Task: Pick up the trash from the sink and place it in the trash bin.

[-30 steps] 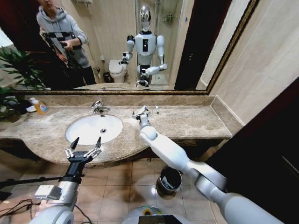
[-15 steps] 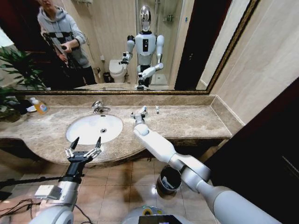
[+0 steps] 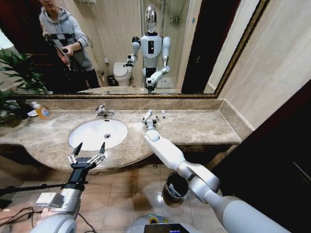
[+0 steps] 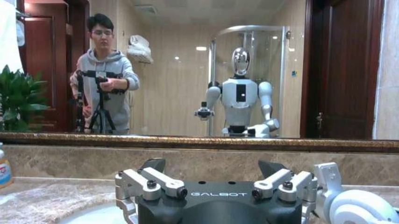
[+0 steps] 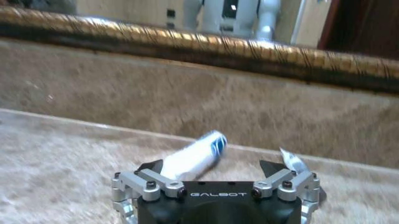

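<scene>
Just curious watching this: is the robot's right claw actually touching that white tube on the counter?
Cannot tell. In the right wrist view the white tube lies between the open fingers of the right gripper, but its near end is hidden.

The left gripper (image 4: 212,179) is sitting low in the left wrist view, its two dark fingers (image 4: 153,165) standing spread apart with nothing between them. Below it a sliver of the white sink (image 4: 93,215) is showing, set in the beige marble counter (image 4: 37,205). Just beside the gripper a white rounded part of the right arm (image 4: 355,210) is resting. A bottle (image 4: 5,168) is peeking in at the counter's edge. Behind the marble backsplash, a gold-framed mirror (image 4: 187,70) is reflecting the robot, a plant and a person standing at a tripod.
</scene>
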### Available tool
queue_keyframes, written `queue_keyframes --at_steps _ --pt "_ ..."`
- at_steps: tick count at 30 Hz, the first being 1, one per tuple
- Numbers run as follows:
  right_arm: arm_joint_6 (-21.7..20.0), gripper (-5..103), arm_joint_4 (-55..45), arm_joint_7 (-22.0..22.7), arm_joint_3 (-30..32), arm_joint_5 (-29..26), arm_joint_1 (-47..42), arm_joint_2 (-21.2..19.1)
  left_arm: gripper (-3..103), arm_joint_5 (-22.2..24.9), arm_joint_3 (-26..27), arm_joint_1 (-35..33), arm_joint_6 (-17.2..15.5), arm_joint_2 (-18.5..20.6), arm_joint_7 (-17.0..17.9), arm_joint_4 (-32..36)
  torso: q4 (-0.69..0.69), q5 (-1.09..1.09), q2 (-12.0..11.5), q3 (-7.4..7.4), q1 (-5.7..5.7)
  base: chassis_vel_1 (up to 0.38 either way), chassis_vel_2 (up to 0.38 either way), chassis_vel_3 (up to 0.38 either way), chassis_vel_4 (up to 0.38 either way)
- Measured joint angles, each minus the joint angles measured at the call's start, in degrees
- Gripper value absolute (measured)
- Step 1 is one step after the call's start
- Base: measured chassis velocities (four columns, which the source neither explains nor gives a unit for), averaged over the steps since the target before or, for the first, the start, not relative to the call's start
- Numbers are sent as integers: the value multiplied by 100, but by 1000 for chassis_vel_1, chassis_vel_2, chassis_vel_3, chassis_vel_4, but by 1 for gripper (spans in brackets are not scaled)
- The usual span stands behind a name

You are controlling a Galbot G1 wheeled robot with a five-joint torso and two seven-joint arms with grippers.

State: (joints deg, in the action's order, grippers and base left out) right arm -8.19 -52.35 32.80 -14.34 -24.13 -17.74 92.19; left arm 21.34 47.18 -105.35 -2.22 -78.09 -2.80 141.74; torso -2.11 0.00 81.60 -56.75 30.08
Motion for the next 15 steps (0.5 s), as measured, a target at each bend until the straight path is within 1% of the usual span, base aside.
queue_keyframes --at_steps 7,11,15 --pt "-96 100 -351 86 -124 13 -37 -4 100 0 0 0 0 0 0 0 0 -2 0 0 0 0 0 0 0" --pt "-183 100 -656 164 -211 -136 -98 -4 100 0 0 0 0 0 0 0 -1 0 0 0 0 0 0 0 0" --pt "-176 100 -505 171 -226 -93 -99 -5 100 0 0 0 0 0 0 0 0 -1 0 0 -1 0 0 0 0"
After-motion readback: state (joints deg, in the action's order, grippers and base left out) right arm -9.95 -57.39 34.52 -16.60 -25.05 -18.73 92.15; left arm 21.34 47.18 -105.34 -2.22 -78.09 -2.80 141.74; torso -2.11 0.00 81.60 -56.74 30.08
